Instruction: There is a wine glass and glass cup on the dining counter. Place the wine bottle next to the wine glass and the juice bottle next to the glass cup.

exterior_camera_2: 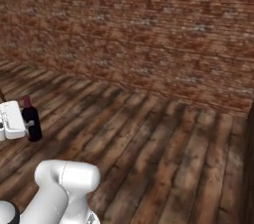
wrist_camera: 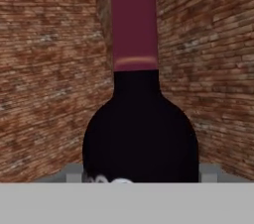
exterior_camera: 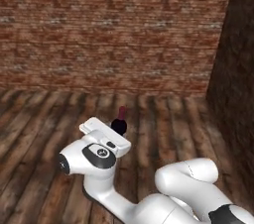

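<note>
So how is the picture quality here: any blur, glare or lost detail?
Left base view: soft, low-detail render; the wine bottle is a dark shape past the tool. Right base view: even light, no glare, floor planks slightly smeared. Hand view: the bottle looms close, its body near black with no visible highlights.

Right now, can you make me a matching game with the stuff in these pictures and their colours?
Things:
1. bottle neck
2. bottle body
3. arm
4. wall

Colours:
A. white
B. red-brown brick
C. nearly black
D. dark red

Pairs: 1-D, 2-C, 3-A, 4-B
</note>
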